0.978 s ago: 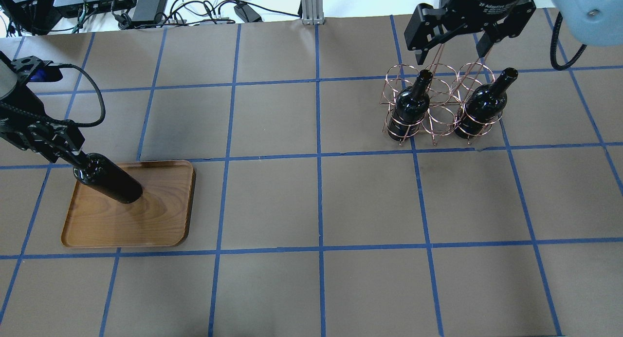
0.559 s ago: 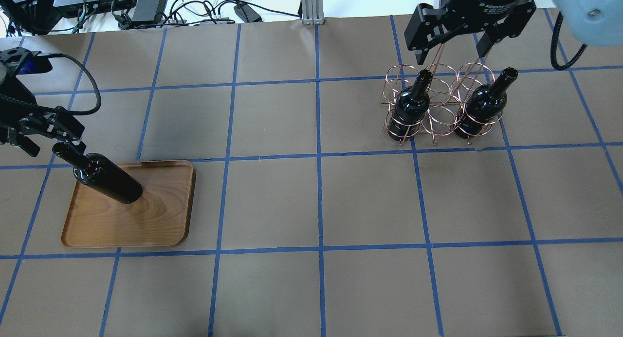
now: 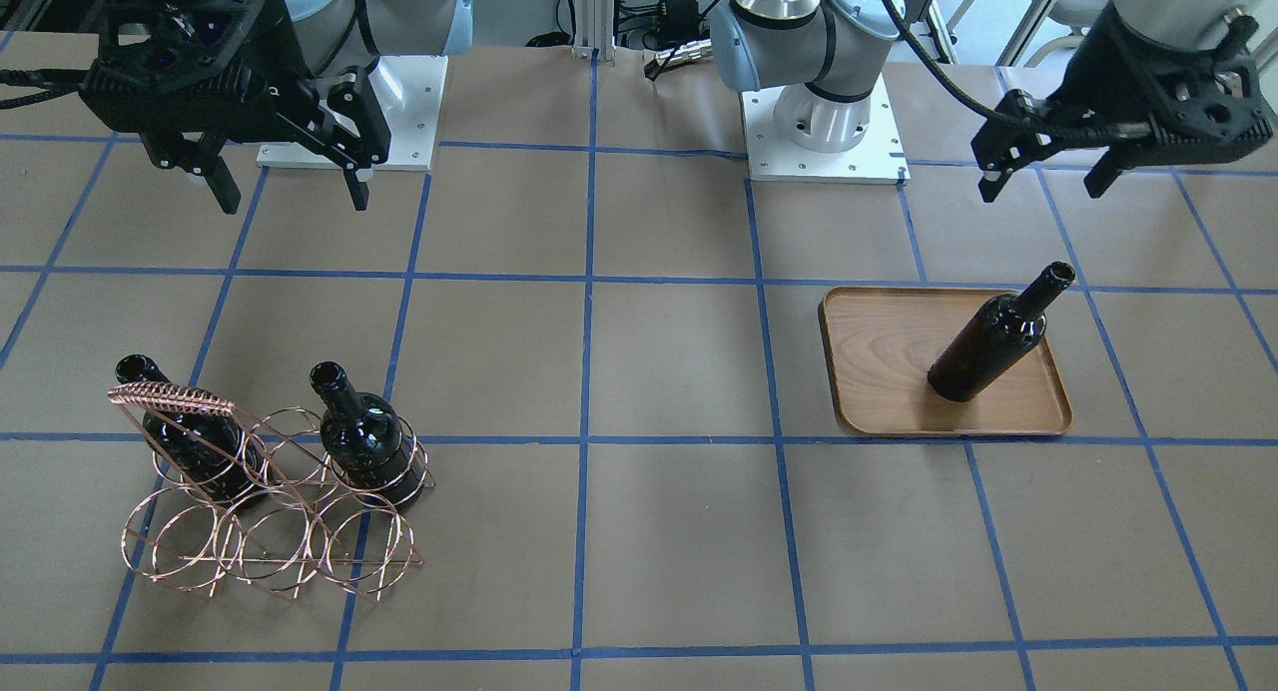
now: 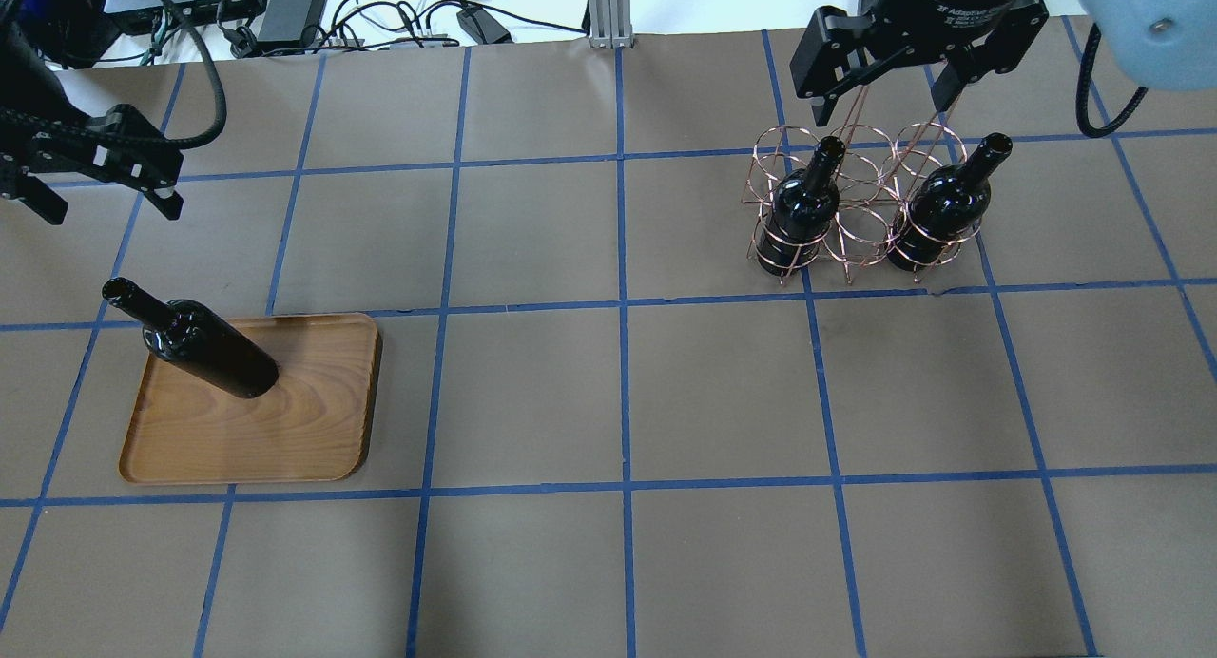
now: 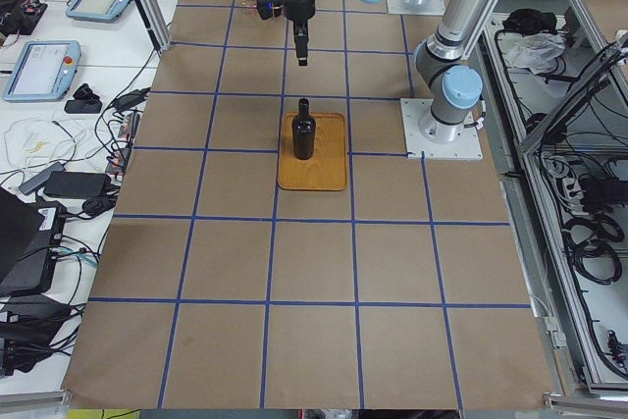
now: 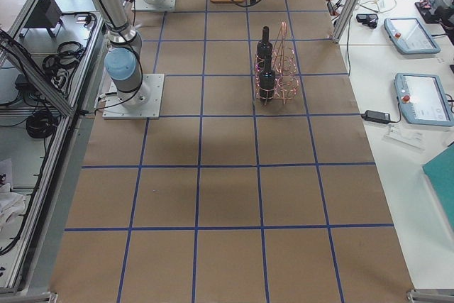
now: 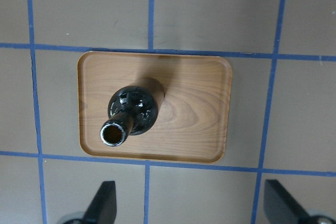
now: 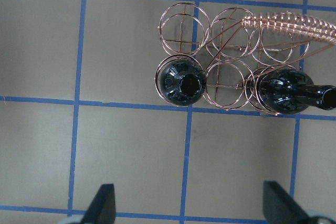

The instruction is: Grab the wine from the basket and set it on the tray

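Note:
One black wine bottle (image 4: 204,349) stands upright on the wooden tray (image 4: 314,420), near its middle, also in the front view (image 3: 988,346) and the left wrist view (image 7: 131,111). My left gripper (image 4: 109,206) is open and empty, raised above and beyond the bottle's mouth. The copper wire basket (image 4: 860,230) stands at the far right with two more bottles (image 4: 803,206) (image 4: 941,206) in its rings. My right gripper (image 4: 879,106) is open and empty, hovering over the basket's far side, above its handle (image 8: 289,22).
Brown paper with a blue tape grid covers the table (image 4: 618,401). Cables and electronics (image 4: 285,2) lie beyond the far edge. The two arm bases (image 3: 824,122) stand on white plates at the robot's side.
My left gripper let go of the bottle's neck, opened, and lifted away toward the far side. The bottle stays standing on the tray. The right arm has not moved.

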Action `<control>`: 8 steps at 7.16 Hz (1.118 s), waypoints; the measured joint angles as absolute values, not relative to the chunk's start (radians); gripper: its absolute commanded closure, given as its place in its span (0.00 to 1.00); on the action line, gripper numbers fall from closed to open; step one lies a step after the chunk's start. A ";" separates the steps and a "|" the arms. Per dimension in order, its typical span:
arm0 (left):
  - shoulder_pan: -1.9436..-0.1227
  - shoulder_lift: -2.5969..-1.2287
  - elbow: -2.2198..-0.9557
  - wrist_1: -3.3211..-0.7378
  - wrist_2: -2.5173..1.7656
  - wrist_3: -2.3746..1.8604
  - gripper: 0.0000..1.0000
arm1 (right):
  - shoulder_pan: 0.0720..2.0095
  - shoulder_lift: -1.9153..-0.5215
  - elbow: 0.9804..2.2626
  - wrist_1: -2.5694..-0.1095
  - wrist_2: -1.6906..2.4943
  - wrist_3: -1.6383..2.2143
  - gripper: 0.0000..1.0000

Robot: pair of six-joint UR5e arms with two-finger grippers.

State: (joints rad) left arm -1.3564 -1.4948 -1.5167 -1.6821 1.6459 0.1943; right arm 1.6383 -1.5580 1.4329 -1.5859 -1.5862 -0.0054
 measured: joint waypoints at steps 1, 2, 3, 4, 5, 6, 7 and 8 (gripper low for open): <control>-1.417 -1.492 -1.508 -1.677 1.641 0.136 0.00 | 1.638 -1.558 1.432 -1.586 -1.585 -0.002 0.00; -1.473 -1.493 -1.506 -1.671 1.623 0.066 0.00 | 1.638 -1.558 1.432 -1.586 -1.585 -0.001 0.00; -1.523 -1.495 -1.507 -1.661 1.599 0.024 0.00 | 1.638 -1.558 1.432 -1.585 -1.586 0.000 0.00; -1.557 -1.495 -1.510 -1.652 1.583 0.006 0.00 | 1.638 -1.558 1.432 -1.585 -1.586 0.000 0.00; -1.574 -1.493 -1.512 -1.648 1.570 0.000 0.00 | 1.638 -1.559 1.431 -1.585 -1.586 0.000 0.00; -1.580 -1.489 -1.514 -1.646 1.564 0.000 0.00 | 1.638 -1.559 1.431 -1.585 -1.586 0.000 0.00; -1.582 -1.486 -1.516 -1.646 1.563 0.001 0.00 | 1.639 -1.559 1.432 -1.585 -1.585 0.000 0.00; -1.583 -1.483 -1.518 -1.646 1.562 0.001 0.00 | 1.639 -1.559 1.432 -1.585 -1.583 0.000 0.00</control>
